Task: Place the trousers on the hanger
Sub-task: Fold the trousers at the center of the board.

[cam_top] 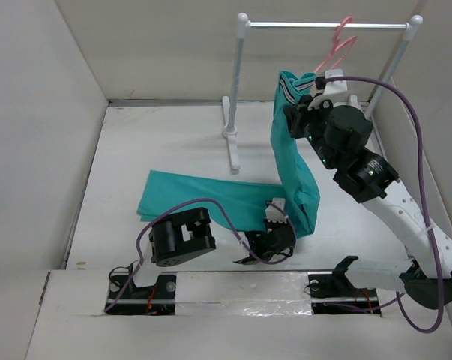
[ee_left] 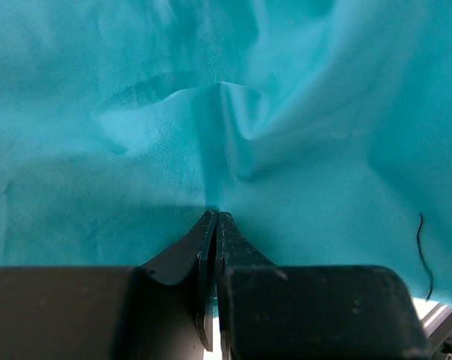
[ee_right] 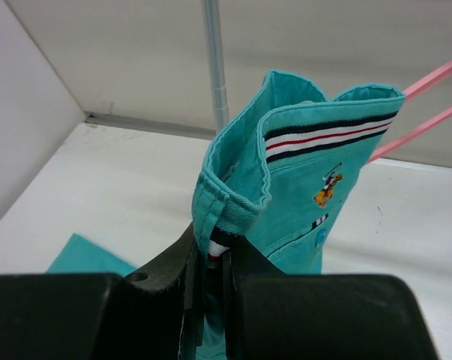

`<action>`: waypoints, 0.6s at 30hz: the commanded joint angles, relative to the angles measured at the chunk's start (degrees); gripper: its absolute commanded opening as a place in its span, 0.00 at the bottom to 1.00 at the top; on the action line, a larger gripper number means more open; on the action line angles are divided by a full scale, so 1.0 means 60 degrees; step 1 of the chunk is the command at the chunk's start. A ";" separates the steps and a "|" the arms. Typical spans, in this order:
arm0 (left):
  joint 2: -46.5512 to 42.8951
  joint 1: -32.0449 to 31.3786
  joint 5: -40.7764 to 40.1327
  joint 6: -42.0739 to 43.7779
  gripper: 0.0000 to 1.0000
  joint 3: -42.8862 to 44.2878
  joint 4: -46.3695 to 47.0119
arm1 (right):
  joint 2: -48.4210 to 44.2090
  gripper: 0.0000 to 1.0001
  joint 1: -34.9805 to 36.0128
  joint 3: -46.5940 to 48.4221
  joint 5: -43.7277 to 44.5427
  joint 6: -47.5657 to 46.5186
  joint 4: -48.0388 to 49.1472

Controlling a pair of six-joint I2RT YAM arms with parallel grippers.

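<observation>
The teal trousers (cam_top: 297, 176) hang by their striped waistband (ee_right: 323, 135) from my right gripper (cam_top: 295, 105), which is shut on the waistband's folded edge (ee_right: 211, 240). One leg trails flat on the table to the left (cam_top: 188, 196). My left gripper (cam_top: 274, 226) is low at the hanging leg's bottom, shut with teal cloth puckered at its tips (ee_left: 214, 214). The pink hanger (cam_top: 338, 41) hangs on the rail just above and right of the waistband. Two of its bars show behind the trousers in the right wrist view (ee_right: 428, 82).
The white-and-grey rail stand (cam_top: 240, 90) stands at the back, its left post and foot (cam_top: 231, 146) beside the trousers, its right post (cam_top: 394, 64) near my right arm. White walls enclose the table on the left, back and right.
</observation>
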 commanded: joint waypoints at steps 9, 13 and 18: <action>0.1195 -0.0328 0.0803 0.0653 0.00 0.1022 -0.1112 | 0.0024 0.00 0.0785 0.1845 0.0411 0.0015 0.1378; 0.1180 -0.0328 0.0716 0.0711 0.00 0.1023 -0.1155 | 0.0244 0.00 0.0886 0.2006 0.0293 -0.0043 0.1334; 0.0230 -0.0416 -0.0015 0.0887 0.26 0.0364 -0.1039 | 0.0230 0.00 0.0887 0.1685 0.0513 -0.0131 0.1348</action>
